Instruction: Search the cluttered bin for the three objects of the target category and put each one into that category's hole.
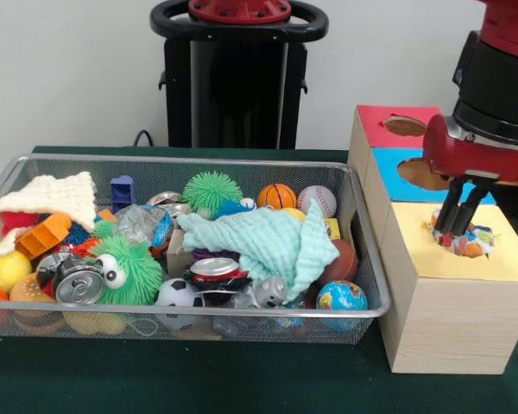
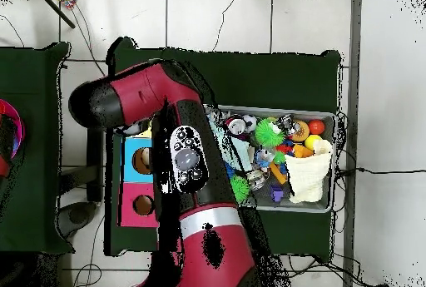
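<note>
My gripper (image 1: 456,229) reaches down into the round hole (image 1: 492,233) in the yellow top (image 1: 509,259) of the pale wood box. Its fingers stand close together, shut on a crumpled red, blue, yellow and white wrapper (image 1: 471,243) that sits in the hole's mouth. The wire mesh bin (image 1: 198,160) lies left of the box and is full of clutter. A crinkled silvery-blue piece of plastic (image 1: 143,222) lies in its left middle. In the overhead view my arm (image 2: 187,163) hides the gripper and the yellow hole; the bin (image 2: 326,117) shows to its right.
The blue-topped hole (image 1: 423,175) and the red-topped hole (image 1: 404,126) lie behind the yellow one. The bin holds a mint cloth (image 1: 268,241), a cream knitted cloth (image 1: 60,197), green spiky balls (image 1: 212,191), cans (image 1: 214,269) and small sports balls (image 1: 276,196).
</note>
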Motion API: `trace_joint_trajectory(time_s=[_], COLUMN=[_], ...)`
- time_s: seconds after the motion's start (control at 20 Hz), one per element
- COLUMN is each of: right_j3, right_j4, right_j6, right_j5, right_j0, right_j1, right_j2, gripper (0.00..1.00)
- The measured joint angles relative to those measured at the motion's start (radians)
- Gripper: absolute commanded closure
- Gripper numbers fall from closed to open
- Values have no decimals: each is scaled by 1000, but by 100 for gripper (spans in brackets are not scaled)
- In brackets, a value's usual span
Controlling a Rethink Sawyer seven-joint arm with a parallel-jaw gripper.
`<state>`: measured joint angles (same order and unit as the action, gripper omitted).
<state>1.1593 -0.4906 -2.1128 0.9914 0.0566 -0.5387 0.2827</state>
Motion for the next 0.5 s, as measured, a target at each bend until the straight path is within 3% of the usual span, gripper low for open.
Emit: trace_joint_trajectory(time_s=[0.5], right_j3=[0], right_j4=[9], right_j6=[0], right_j5=[0], right_j0=[38], right_j1=[4], right_j2=[11], gripper=[100])
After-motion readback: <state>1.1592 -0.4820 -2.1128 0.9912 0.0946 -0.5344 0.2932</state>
